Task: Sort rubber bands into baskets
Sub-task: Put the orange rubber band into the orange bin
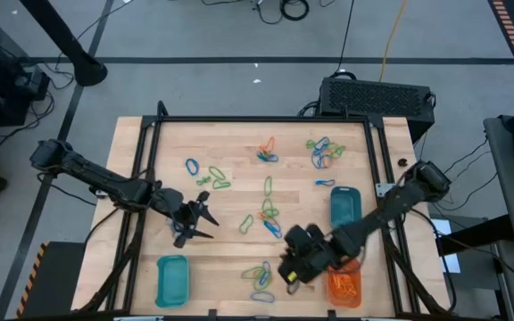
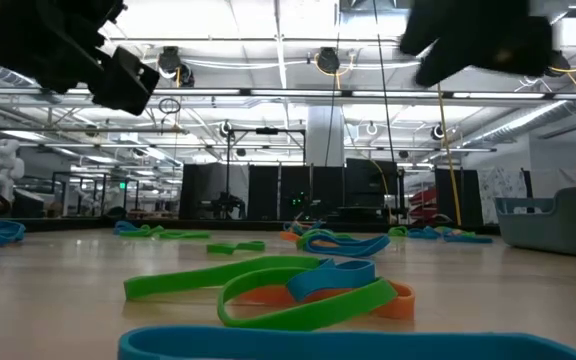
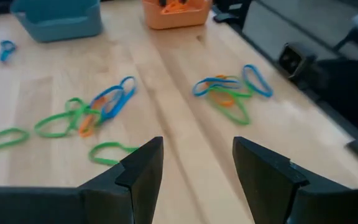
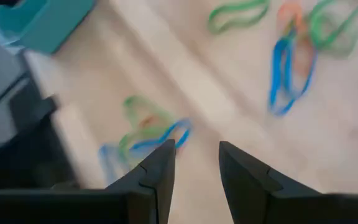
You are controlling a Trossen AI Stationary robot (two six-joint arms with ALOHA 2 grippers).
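Observation:
Several orange, green and blue rubber bands lie loose on the wooden table (image 1: 239, 160), in clusters at the far right (image 1: 325, 153), the middle (image 1: 266, 214) and the near edge (image 1: 259, 278). One teal basket (image 1: 172, 278) stands near left and another (image 1: 345, 207) at the right. The orange basket (image 1: 344, 285) stands near right and holds orange bands. My left gripper (image 1: 209, 218) is open and empty over the left-middle of the table; it also shows in its wrist view (image 3: 197, 149). My right gripper (image 1: 288, 267) is open and empty, above the table beside the near cluster (image 4: 145, 134).
A black frame (image 1: 257, 119) runs round the table's edges. A dark box (image 1: 377, 96) sits beyond the far right corner, with cables on the floor. The low view shows a band pile (image 2: 288, 290) close up.

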